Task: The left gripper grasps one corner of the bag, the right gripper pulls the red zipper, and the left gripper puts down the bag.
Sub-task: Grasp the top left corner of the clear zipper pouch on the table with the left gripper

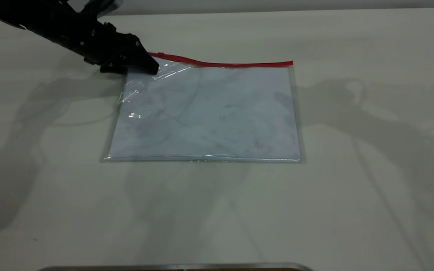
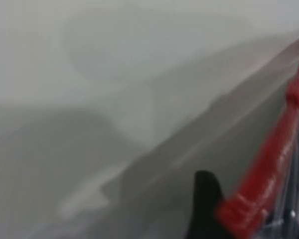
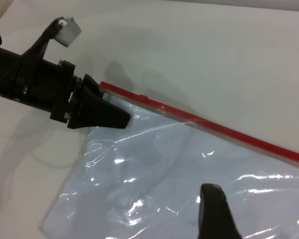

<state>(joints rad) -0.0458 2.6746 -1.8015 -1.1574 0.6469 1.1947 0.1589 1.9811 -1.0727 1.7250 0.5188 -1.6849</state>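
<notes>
**Bag about to be pinched at its far left corner**

Bag [image 1: 205, 114] lies flat on the desk [image 1: 352, 188]; left hand [image 1: 147, 66] is closing on its corner by the zipper [image 1: 224, 64]. Thin, slick and floppy, it likely needs a grip on the stiffer strip. Right hand [image 3: 214, 209]: partly open.

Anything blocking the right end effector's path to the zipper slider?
Nothing visible. The red zipper lies exposed along the bag's far edge. The left end effector sits on the bag's corner near the slider end, so it's tight there. The right end effector hovers away from the bag.
</notes>
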